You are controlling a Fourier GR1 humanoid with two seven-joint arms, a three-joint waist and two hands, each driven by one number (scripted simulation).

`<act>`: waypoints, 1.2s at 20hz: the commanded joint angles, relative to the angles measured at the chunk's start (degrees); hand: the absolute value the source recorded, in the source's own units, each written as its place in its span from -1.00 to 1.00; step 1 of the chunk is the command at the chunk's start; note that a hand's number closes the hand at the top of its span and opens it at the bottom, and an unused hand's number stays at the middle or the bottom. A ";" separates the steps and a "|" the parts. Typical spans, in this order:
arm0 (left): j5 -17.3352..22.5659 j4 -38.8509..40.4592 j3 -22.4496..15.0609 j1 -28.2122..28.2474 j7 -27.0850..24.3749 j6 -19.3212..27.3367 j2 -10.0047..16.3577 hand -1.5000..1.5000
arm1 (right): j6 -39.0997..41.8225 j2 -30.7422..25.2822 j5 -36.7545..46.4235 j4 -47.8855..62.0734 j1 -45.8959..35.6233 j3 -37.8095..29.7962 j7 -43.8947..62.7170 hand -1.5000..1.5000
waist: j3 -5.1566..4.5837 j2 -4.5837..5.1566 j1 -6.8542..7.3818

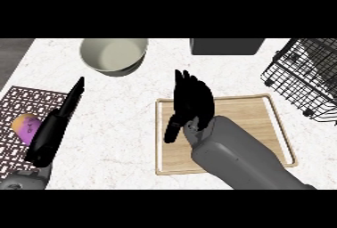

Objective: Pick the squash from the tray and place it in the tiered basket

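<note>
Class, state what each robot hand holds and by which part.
The left robot hand holds nothing. The right robot hand hangs over the wooden tray; no squash shows: cannot tell.

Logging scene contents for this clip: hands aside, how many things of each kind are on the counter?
Wooden tray: 1
Black wire basket: 1
Round bowl: 1
Dark grey box: 1
Patterned mat: 1
Orange-and-purple item on the mat: 1
Total: 6
</note>
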 commanded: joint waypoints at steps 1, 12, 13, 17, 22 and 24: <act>-0.41 -0.75 -0.07 0.67 -0.04 -0.13 0.07 0.00 | 5.81 4.85 2.29 5.13 -2.87 -0.41 14.00 -1.00 | 0.00 -0.03 -0.20; -1.16 0.61 0.68 0.05 -0.29 0.71 -1.31 0.00 | 6.61 6.66 9.75 13.76 2.22 -0.39 14.01 -1.00 | 0.08 0.16 -1.14; -1.42 -0.20 0.02 -0.96 1.14 0.20 -1.37 0.00 | 6.92 6.66 8.80 15.36 0.52 -0.86 14.01 -1.00 | 0.11 0.32 -0.38; -1.79 -3.02 0.11 -0.41 3.82 0.24 -1.02 0.00 | 9.67 6.64 8.18 13.13 4.87 -1.59 14.01 -1.00 | 0.20 0.04 -0.79; -1.37 -1.41 -0.33 1.27 0.84 -0.32 -2.07 0.00 | 10.17 6.69 6.66 14.89 3.49 -1.31 14.00 -1.00 | 0.07 0.11 0.05; -1.65 1.13 0.95 0.23 -0.32 -0.02 -1.89 0.00 | 9.89 6.69 9.23 12.98 6.31 -1.89 14.00 -1.00 | 0.07 0.08 -1.32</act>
